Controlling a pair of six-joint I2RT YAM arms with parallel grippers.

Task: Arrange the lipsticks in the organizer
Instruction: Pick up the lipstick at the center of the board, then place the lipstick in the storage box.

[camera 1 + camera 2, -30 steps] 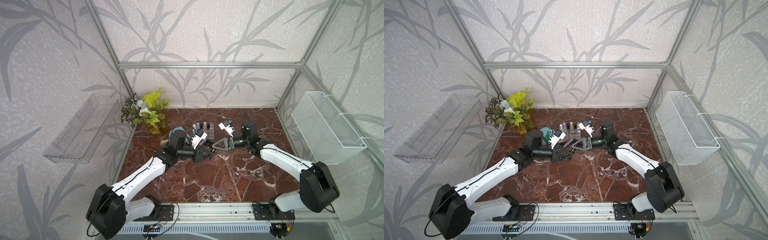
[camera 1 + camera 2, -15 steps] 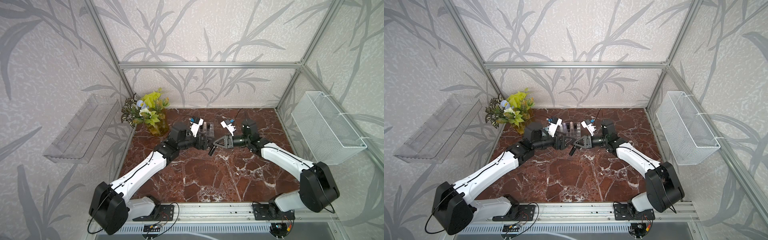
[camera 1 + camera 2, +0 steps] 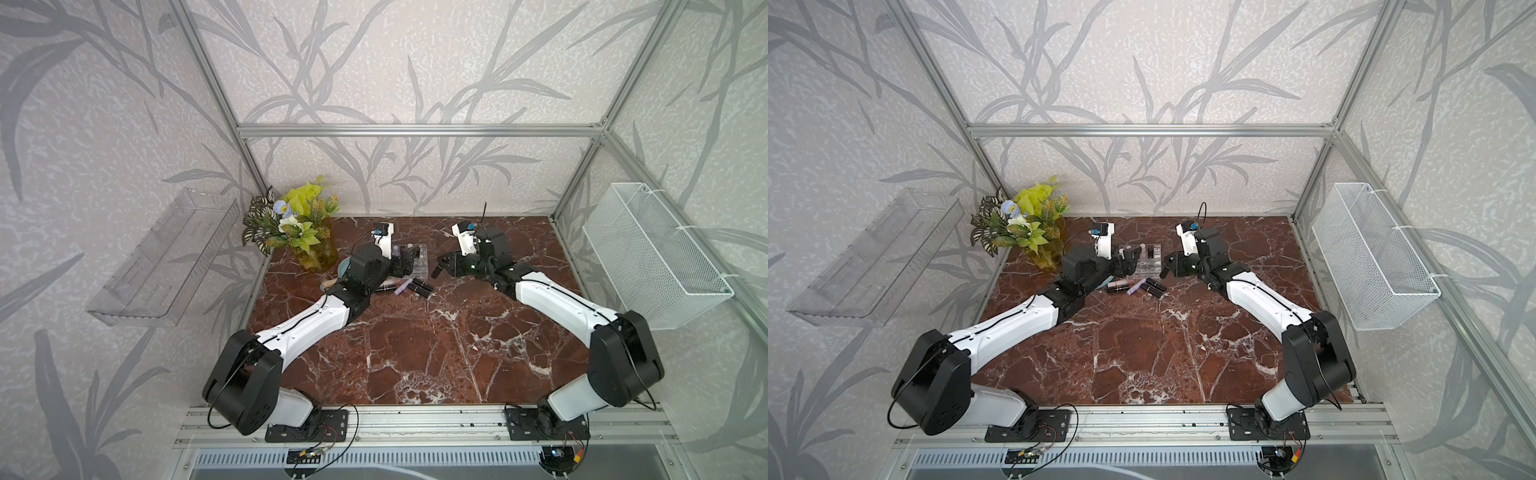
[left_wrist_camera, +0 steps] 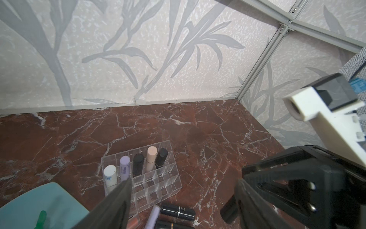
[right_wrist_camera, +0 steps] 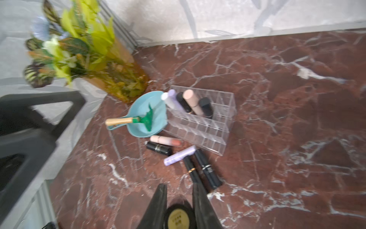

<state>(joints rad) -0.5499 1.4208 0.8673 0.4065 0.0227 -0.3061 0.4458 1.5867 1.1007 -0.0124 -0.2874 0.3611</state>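
The clear organizer (image 5: pixel 198 130) stands at the back of the marble table; its back row holds white, lilac, black, pale pink and black lipsticks (image 4: pixel 138 164). Several loose lipsticks (image 5: pixel 179 155) lie in front of it, also seen in both top views (image 3: pixel 409 286) (image 3: pixel 1138 286). My left gripper (image 4: pixel 183 181) hovers open and empty over the organizer's left front (image 3: pixel 409 264). My right gripper (image 5: pixel 179 190) is shut on a black lipstick (image 5: pixel 178 218) with a gold end label. It hangs to the right of the organizer (image 3: pixel 440 266).
A teal bowl (image 5: pixel 142 107) with a green rake (image 5: pixel 147 119) sits left of the organizer, beside a vase of plants (image 3: pixel 318 253). A clear tray (image 3: pixel 166 257) hangs on the left wall and a white mesh basket (image 3: pixel 652 257) on the right wall.
My left gripper has opened and swung back from the loose tubes to the organizer. My right gripper has moved lower and toward the back of the table, still shut on its black lipstick.
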